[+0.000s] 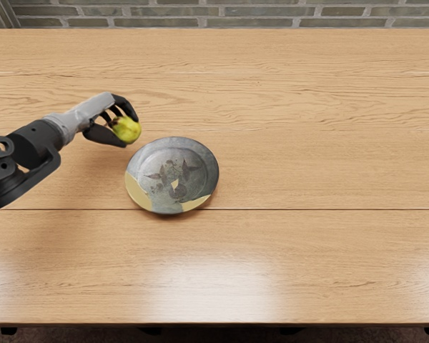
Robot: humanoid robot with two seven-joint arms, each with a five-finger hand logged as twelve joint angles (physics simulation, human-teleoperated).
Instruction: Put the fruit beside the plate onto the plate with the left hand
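beside the plate [200, 153], left hand [113, 121] fingers [126, 107] clasp the fruit [126, 129].

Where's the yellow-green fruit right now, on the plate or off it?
Off. The left robot hand grips the fruit beside the plate, outside its rim.

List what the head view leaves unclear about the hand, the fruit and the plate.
1. Head view: the left hand covers the fruit's back; its kind is unclear.
2. Head view: one slanted angle cannot show whether the fruit touches the table.
3. Head view: the plate's pattern is too small to read.
4. Head view: the left edge cuts off the left arm; the right arm is outside the frame.
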